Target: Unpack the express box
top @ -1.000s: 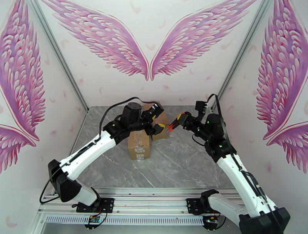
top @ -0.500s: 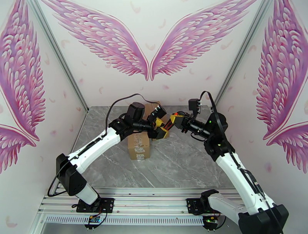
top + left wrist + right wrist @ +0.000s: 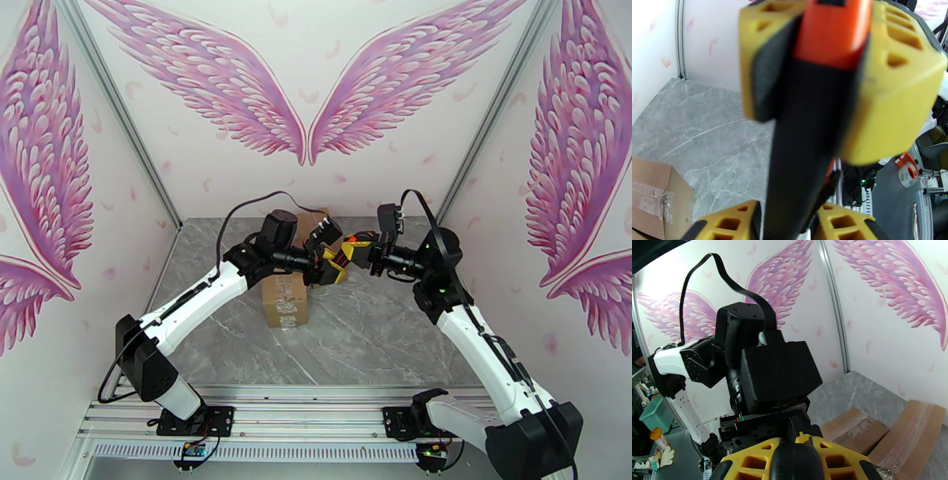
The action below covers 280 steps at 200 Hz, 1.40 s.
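The right pincer (image 3: 346, 253) is closed on a black tool with an orange end (image 3: 802, 158), its two yellow fingers (image 3: 892, 98) pressed against the tool's sides in the left wrist view. The left pincer (image 3: 332, 265) meets it tip to tip above the worktop (image 3: 379, 331). Its own yellow fingers (image 3: 730, 221) sit narrowly apart on either side of the tool's black shaft, but I cannot tell whether they clamp it. The express box (image 3: 284, 298) stands taped on the worktop just below and in front of the two pincers, with a second brown cardboard box (image 3: 853, 429) lying beyond it. A second ago the pincers were apart, with the right one carrying the tool alone. The right one has since moved left to close the gap, while the box has stayed where it was.
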Each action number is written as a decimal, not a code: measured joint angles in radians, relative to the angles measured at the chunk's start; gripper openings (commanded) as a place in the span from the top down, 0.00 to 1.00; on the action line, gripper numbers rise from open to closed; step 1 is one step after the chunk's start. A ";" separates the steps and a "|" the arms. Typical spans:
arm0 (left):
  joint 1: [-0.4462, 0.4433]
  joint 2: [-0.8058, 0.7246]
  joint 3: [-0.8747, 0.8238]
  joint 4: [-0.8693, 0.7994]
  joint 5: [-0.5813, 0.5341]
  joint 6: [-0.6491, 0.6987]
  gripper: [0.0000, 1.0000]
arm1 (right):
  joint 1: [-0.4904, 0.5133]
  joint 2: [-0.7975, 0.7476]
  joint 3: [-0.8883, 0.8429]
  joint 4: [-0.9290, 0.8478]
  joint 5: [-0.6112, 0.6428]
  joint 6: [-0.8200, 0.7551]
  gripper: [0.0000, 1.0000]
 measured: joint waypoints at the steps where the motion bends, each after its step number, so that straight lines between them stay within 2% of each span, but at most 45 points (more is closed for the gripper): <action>1: 0.000 0.000 0.000 0.000 0.001 0.002 0.72 | 0.000 0.000 0.000 0.000 -0.002 0.000 1.00; 15: -0.002 0.002 0.000 -0.009 0.023 0.016 0.78 | 0.000 0.000 0.000 0.000 -0.019 -0.002 0.99; 33: -0.004 0.005 0.001 -0.026 0.051 0.040 0.85 | 0.000 0.003 0.001 0.000 -0.048 -0.002 0.90; 49: -0.006 0.015 0.016 -0.051 0.061 0.053 0.91 | -0.001 0.006 0.001 0.000 -0.064 -0.001 0.86; 87: -0.009 0.038 0.060 -0.117 0.084 0.079 0.97 | -0.006 0.010 0.001 -0.004 -0.093 -0.001 0.72; 120: -0.030 0.064 0.105 -0.158 0.083 0.085 0.99 | -0.006 0.010 0.001 -0.058 -0.100 -0.028 0.59; 146: -0.039 0.080 0.140 -0.195 0.083 0.095 0.99 | -0.005 0.010 0.001 -0.080 -0.108 -0.048 0.62; 168: -0.041 0.082 0.146 -0.214 0.077 0.110 1.00 | -0.004 0.010 0.001 -0.092 -0.119 -0.049 0.78; 189: -0.040 0.083 0.147 -0.229 0.080 0.147 0.99 | 0.000 0.010 0.001 -0.103 -0.143 -0.048 0.88; 198: -0.039 0.083 0.148 -0.234 0.080 0.155 0.93 | 0.000 0.009 0.001 -0.106 -0.146 -0.051 0.91; 213: -0.038 0.083 0.151 -0.240 0.079 0.163 0.69 | 0.001 0.008 0.001 -0.108 -0.146 -0.052 0.94; 224: -0.038 0.083 0.151 -0.246 0.072 0.154 0.56 | 0.001 0.008 0.001 -0.109 -0.139 -0.059 0.94; 257: 0.002 0.058 0.125 -0.214 -0.008 0.089 0.34 | 0.000 0.005 -0.018 -0.114 -0.074 -0.077 0.93; 265: 0.026 0.026 0.090 -0.190 -0.044 0.064 0.31 | 0.001 0.003 -0.026 -0.119 -0.043 -0.082 0.91; 270: 0.041 0.001 0.063 -0.177 -0.074 0.044 0.26 | 0.001 0.001 -0.032 -0.124 -0.023 -0.086 0.92; 274: 0.053 -0.020 0.043 -0.167 -0.100 0.039 0.18 | 0.001 0.000 -0.037 -0.127 -0.002 -0.089 0.92; 280: 0.070 -0.056 0.010 -0.154 -0.143 0.019 0.16 | 0.001 -0.002 -0.045 -0.131 0.026 -0.089 0.92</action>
